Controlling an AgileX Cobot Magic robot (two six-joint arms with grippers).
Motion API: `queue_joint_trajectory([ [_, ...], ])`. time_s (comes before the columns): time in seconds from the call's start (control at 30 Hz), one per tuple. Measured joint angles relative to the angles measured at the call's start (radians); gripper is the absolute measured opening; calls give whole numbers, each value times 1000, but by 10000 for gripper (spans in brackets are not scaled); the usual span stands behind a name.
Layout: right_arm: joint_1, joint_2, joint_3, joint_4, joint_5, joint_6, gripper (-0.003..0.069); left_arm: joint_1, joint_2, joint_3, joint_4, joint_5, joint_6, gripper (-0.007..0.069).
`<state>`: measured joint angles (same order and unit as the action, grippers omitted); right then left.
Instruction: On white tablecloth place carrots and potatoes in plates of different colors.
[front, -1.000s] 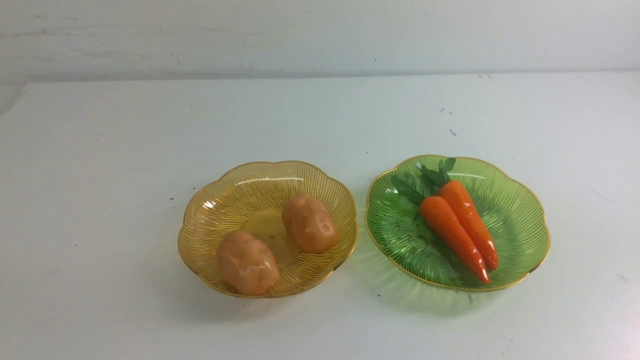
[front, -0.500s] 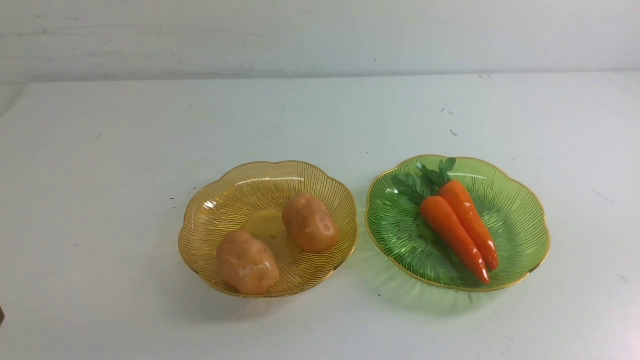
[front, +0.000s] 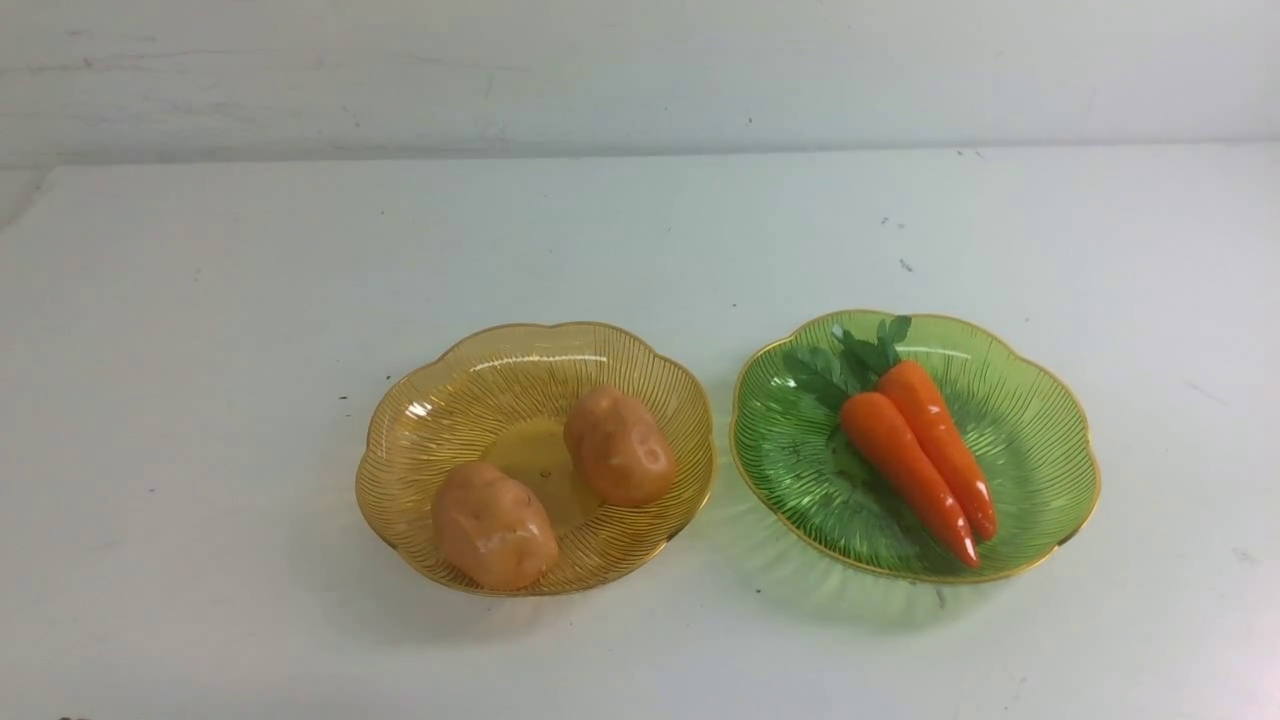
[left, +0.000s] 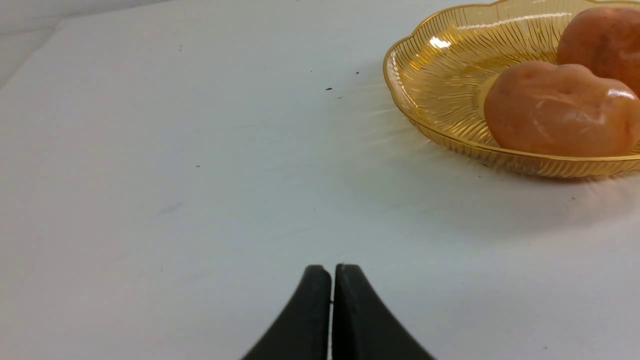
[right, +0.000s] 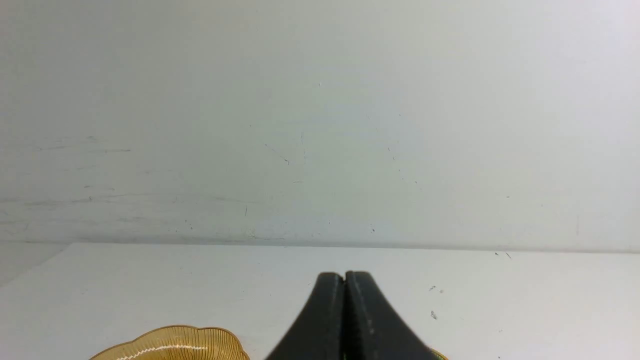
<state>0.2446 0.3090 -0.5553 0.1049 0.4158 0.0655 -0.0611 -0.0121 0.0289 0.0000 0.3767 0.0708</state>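
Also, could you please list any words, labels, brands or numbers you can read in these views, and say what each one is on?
None: no readable text in any view.
Amber plate, green plate, potatoes and carrots: no print or labels.
White tablecloth: only small dark specks, not writing.
Left gripper and right gripper: plain black fingers, unmarked.

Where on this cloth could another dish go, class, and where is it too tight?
Free: the white tablecloth left of the amber plate, the strip behind both plates up to the wall, and right of the green plate. Crowded: the narrow gap between the two plates, whose rims nearly meet.
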Motion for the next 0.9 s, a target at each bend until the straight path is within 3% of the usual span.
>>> queue_joint_trajectory([
  [0.33,-13,-35,19,-36,-1,-14,-15,0,0,0,0,0,0,-3],
  [0.53,-109,-102,105,-72,-37,-40,-15,0,0,0,0,1,0,-3],
  [0.73,-238,-244,373,-113,-75,-54,-15,0,0,0,0,1,0,-3],
  [0.9,-256,-319,581,-125,-26,-47,-15,0,-1,0,0,3,0,-3],
])
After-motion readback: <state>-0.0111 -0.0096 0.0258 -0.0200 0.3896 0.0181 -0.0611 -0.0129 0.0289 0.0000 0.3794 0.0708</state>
